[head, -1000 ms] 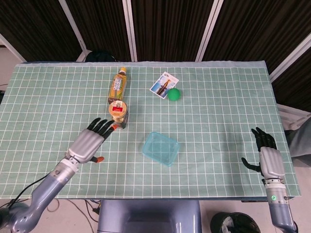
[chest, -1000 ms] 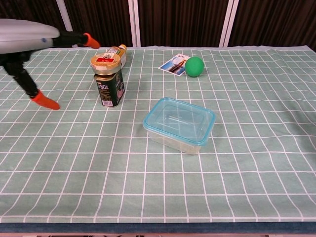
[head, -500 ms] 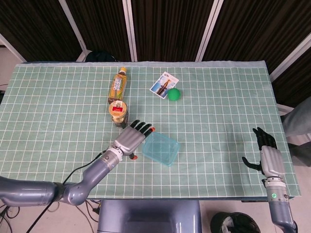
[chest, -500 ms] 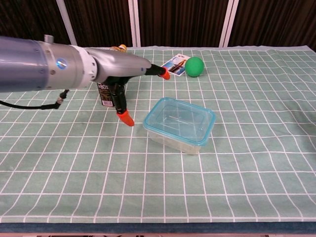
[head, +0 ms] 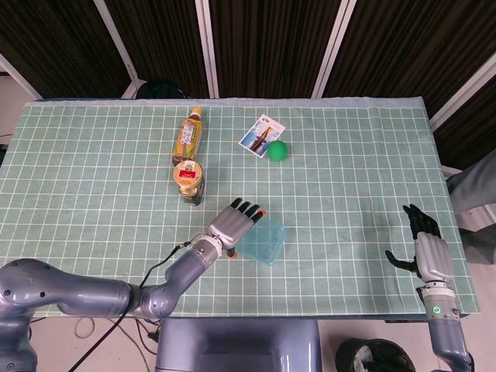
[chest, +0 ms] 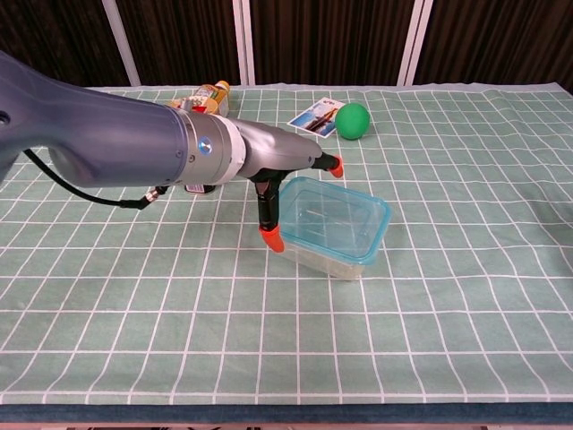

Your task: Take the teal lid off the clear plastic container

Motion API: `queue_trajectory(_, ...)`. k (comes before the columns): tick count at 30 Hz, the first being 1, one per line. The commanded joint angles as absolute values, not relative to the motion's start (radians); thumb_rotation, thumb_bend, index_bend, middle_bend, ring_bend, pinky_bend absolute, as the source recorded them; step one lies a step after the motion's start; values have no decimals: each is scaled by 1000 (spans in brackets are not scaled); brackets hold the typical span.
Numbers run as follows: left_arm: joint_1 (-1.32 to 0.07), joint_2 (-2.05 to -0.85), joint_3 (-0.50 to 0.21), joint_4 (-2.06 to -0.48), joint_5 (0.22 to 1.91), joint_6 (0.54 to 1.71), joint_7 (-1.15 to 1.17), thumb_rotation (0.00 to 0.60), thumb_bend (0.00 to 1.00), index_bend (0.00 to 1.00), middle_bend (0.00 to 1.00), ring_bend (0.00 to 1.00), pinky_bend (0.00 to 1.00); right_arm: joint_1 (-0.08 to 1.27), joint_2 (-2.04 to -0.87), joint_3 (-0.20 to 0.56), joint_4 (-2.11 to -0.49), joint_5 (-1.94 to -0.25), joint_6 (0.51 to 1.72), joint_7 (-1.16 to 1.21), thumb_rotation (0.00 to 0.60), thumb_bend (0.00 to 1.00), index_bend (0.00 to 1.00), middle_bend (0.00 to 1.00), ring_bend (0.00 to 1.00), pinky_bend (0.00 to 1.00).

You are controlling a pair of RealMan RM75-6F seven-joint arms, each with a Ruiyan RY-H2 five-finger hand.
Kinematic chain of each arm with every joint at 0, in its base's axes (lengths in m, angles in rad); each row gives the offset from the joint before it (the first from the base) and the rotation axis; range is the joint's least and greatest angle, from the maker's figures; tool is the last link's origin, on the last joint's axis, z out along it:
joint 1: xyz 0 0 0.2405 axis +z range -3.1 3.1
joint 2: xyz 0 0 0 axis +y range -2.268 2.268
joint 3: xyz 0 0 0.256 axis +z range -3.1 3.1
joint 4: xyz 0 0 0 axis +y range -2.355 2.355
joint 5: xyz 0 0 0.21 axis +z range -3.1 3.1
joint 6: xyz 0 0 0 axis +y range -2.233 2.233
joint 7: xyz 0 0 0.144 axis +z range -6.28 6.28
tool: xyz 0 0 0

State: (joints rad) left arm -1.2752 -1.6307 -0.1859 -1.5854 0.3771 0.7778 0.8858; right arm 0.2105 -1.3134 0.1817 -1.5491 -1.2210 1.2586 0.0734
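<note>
The clear plastic container [head: 263, 242] [chest: 336, 235] with its teal lid [chest: 345, 208] on sits in the middle of the table. My left hand [head: 235, 222] [chest: 277, 170] hovers over its left end, fingers spread and holding nothing; the thumb [chest: 271, 235] points down at the container's near-left corner, and whether it touches cannot be told. My right hand [head: 425, 246] lies open at the table's right front edge, far from the container, and appears only in the head view.
A dark jar with a gold lid [head: 188, 180] and a lying drink bottle [head: 189, 134] sit behind the left hand. A green ball [head: 277, 149] [chest: 353, 120] and a card [head: 261, 136] [chest: 314, 117] lie farther back. A green grid cloth [head: 349, 170] covers the table.
My left hand has swept rightwards from beside the jar to over the container's left end. The right hand has stayed in place.
</note>
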Motion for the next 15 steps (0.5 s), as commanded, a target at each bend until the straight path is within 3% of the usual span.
queue_trajectory(1,-1298,-1648,-176,-1558,361,763,881,600,0,0,0,0,28,210,-1312,182,-1551,-1219,1257,74,600,329,0,0,0,0)
queue_trajectory(12,-1355,-1688,-150,-1473,313,724,854,600,0,0,0,0,33,210,-1306,182,-1565,-1206,1247,73,600,329,0,0,0,0)
queue_trajectory(15,-1365,-1702,-146,-1449,312,720,843,600,6,0,8,6,114,211,-1305,182,-1567,-1205,1246,72,600,330,0,0,0,0)
